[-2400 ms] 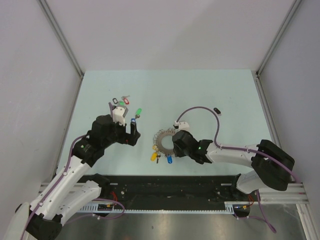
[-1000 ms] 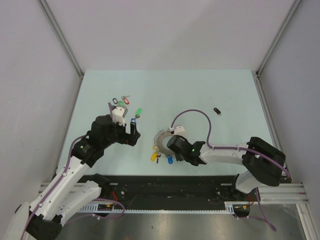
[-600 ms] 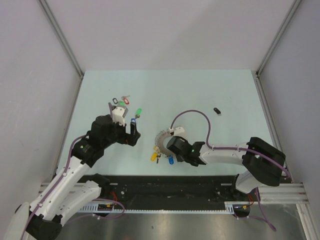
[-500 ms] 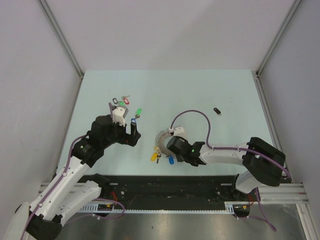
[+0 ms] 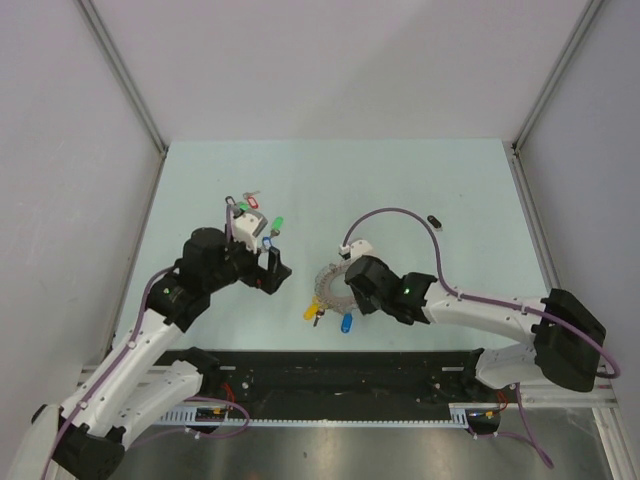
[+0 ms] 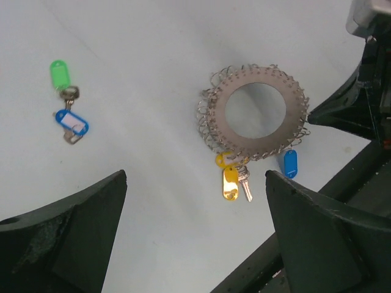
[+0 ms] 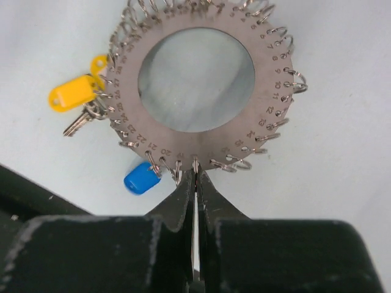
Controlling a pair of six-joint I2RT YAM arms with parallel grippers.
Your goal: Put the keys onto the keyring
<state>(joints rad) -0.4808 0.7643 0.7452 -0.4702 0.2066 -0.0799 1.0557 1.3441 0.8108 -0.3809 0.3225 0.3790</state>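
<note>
Since R fingers (image 7: 181,201) pinch just one thin wire loop on near rim of keyring (image 7: 269,91), partly lifted off desk (image 5: 450,200), I'd expect slip if pulled; L fingers (image 6: 73,244) spread, empty.

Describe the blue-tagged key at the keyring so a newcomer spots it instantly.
On the green table, find the silvery keyring in front of the right gripper. The blue-tagged key sits at its near rim, beside the gripper's shut tips. Its neighbour is the yellow-tagged key, and the other blue tag lies loose by a green one near the left arm.
</note>
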